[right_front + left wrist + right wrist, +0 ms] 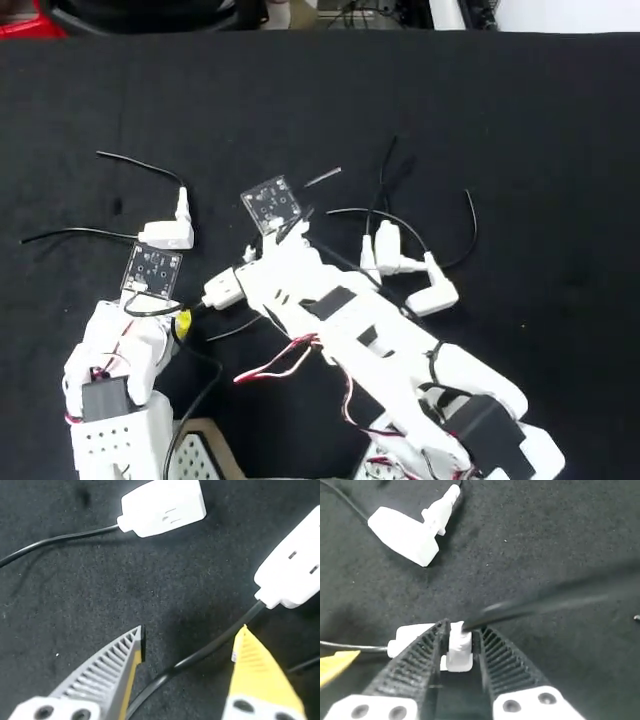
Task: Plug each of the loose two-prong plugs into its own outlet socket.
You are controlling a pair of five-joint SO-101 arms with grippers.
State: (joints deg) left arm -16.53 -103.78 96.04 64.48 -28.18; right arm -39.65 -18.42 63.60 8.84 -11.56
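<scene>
My right gripper (462, 628) is shut on a white two-prong plug (458, 651), and its black cord runs off past the fingers. The plug sits against a white outlet socket (413, 633). In the high view this gripper (247, 272) meets that socket (222, 290) near the table's middle. My left gripper (187, 635) is open, its grey and yellow fingers astride the socket's black cable (200, 655), with the socket (295, 570) just ahead. Another socket (166, 235) lies farther left with a plug (183, 208) in it.
Two square circuit boards sit on the two arms. More white plugs and sockets (432, 290) with black cords lie to the right of the right arm. The far edge of the table is bare.
</scene>
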